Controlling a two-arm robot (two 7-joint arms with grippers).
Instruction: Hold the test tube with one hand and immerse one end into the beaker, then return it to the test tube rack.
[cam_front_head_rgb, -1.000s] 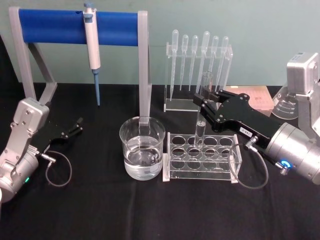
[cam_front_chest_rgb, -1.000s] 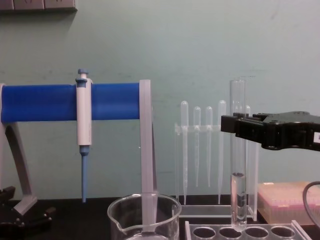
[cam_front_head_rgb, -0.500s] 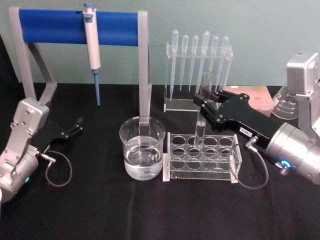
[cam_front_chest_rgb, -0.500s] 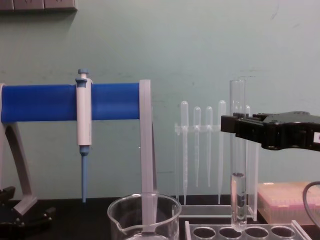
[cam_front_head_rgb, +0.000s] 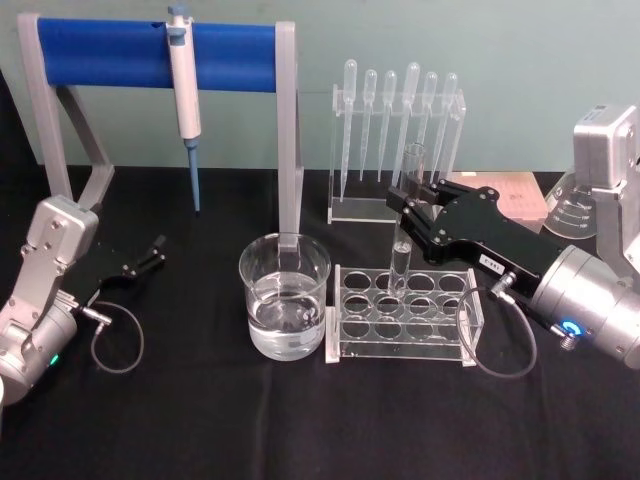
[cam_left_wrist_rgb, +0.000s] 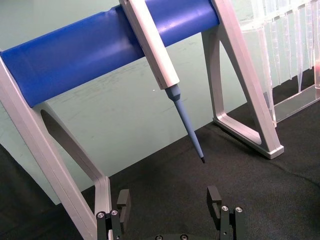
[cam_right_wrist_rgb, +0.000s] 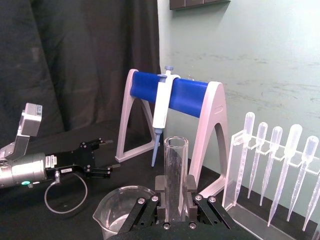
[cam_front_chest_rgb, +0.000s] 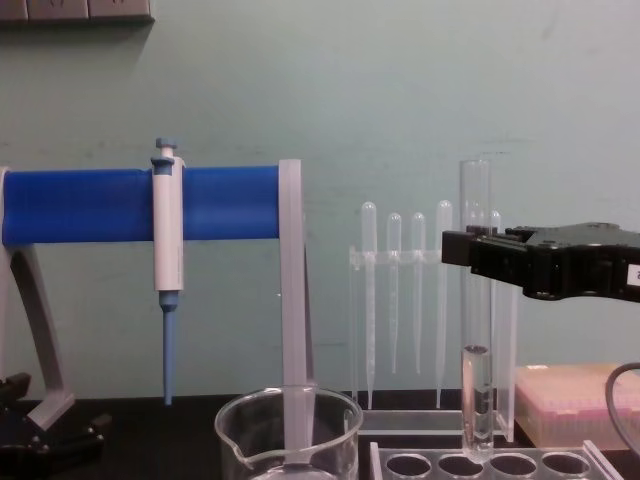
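Presently the right pincer (cam_front_head_rgb: 405, 203) is clamped around the upper part of the test tube (cam_front_chest_rgb: 476, 400), holding it upright with its rounded bottom at the mouth of a back-row hole of the rack (cam_front_head_rgb: 440, 345). The beaker (cam_front_head_rgb: 285, 310) stands on the bench (cam_front_head_rgb: 300, 420) just beside the rack at its nine o'clock. The left pincer (cam_front_head_rgb: 157, 250), fingers spread and empty, lies well apart at the beaker's nine o'clock.

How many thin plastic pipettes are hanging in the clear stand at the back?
6 pipettes in one row, left to right: first, second, third, fourth, fifth, sixth. None looks hidden.
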